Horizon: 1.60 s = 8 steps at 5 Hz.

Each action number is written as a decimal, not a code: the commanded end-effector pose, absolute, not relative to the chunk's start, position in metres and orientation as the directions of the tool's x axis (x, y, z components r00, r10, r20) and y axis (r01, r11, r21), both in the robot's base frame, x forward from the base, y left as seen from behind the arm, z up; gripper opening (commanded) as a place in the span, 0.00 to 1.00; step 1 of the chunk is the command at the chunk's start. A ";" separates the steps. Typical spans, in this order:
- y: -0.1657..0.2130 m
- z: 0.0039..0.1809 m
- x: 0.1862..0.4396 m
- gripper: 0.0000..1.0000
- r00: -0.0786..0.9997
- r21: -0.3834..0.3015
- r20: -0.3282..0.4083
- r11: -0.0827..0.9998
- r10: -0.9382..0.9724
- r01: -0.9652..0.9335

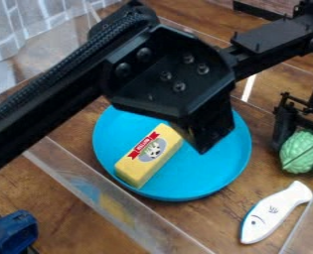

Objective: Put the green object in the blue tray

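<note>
The green object (301, 150) is a small pale green oval with bumpy skin, lying on the wooden bench just right of the blue tray (220, 163) and apart from its rim. The tray, a wide round bright blue plate with a shallow rim (partly hidden), sits flat on the bench.

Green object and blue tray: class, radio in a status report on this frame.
Gripper open, fingers straddling green object. Green object on the table, right of blue tray, not yet lifted. Yellow block already lying in the tray.
</note>
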<state>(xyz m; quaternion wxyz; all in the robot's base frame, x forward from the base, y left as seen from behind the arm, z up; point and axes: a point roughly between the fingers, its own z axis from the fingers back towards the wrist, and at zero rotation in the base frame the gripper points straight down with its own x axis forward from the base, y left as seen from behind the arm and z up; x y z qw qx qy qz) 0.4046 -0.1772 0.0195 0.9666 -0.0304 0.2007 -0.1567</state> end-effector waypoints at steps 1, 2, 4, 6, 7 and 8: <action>-0.176 0.010 0.425 1.00 0.873 -0.113 -0.415 0.967 -0.257 0.230; -0.175 0.010 0.434 1.00 0.873 -0.111 -0.427 0.972 -0.236 0.209; -0.161 0.008 0.427 1.00 0.865 -0.105 -0.448 0.974 -0.225 0.199; -0.146 0.007 0.420 1.00 0.857 -0.094 -0.468 0.977 -0.214 0.192; -0.138 0.006 0.416 1.00 0.854 -0.089 -0.478 0.978 -0.208 0.189; -0.131 0.005 0.413 1.00 0.850 -0.083 -0.487 0.979 -0.203 0.186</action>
